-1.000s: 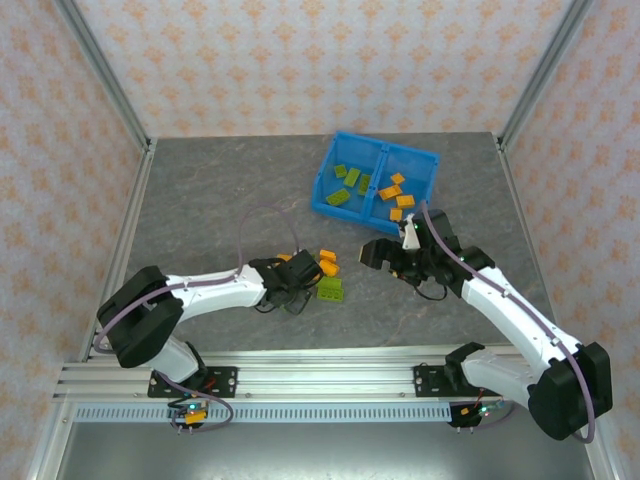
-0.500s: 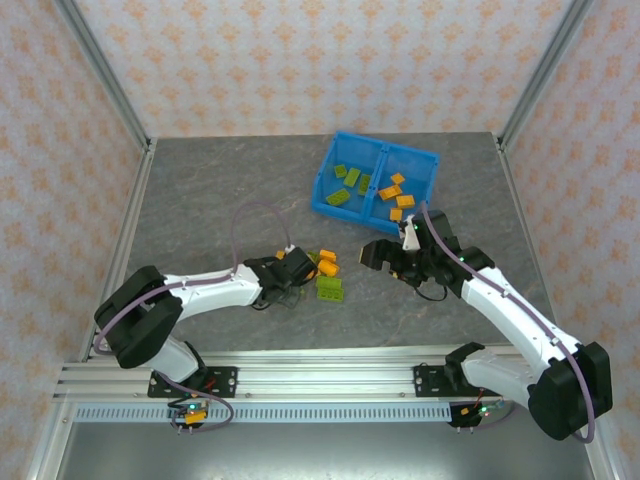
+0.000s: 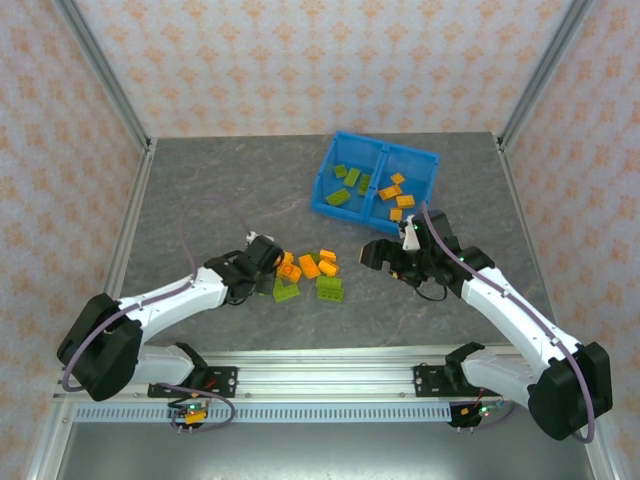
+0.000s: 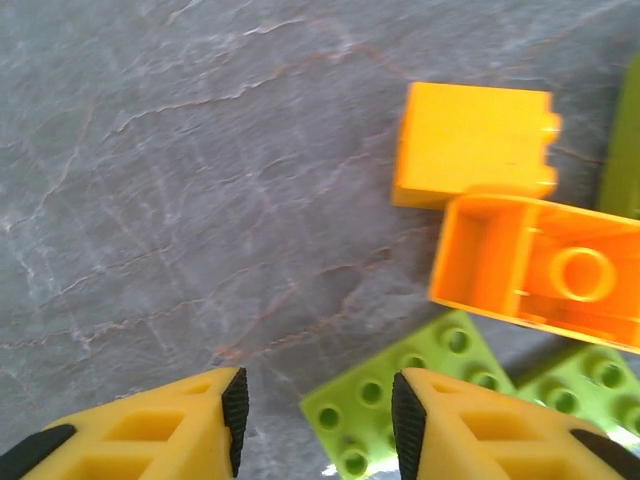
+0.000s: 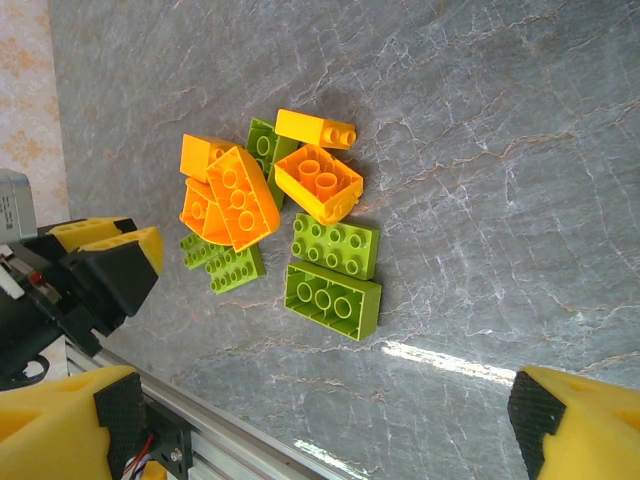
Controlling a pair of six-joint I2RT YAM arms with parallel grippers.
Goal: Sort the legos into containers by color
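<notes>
Clustering midway on the veined grey table [image 3: 200, 200], glossy studded legos [image 3: 310, 272] lie loose; more sit in the translucent blue bin [image 3: 432, 160] near its far edge. The left gripper [image 4: 318, 410] stands narrowly parted, the right gripper [image 5: 322, 405] wide, both empty.

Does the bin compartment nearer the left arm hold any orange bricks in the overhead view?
No, that compartment holds only lime green bricks; the orange bricks already sorted lie in the other compartment.

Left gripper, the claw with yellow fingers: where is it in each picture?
Top external: left gripper, left of centre, at the left end of the lego pile.
Left wrist: its fingers along the bottom edge, a lime lego between.
Right wrist: gripper at left edge, mid-height.
Shared landmark: the lego pile.
</notes>
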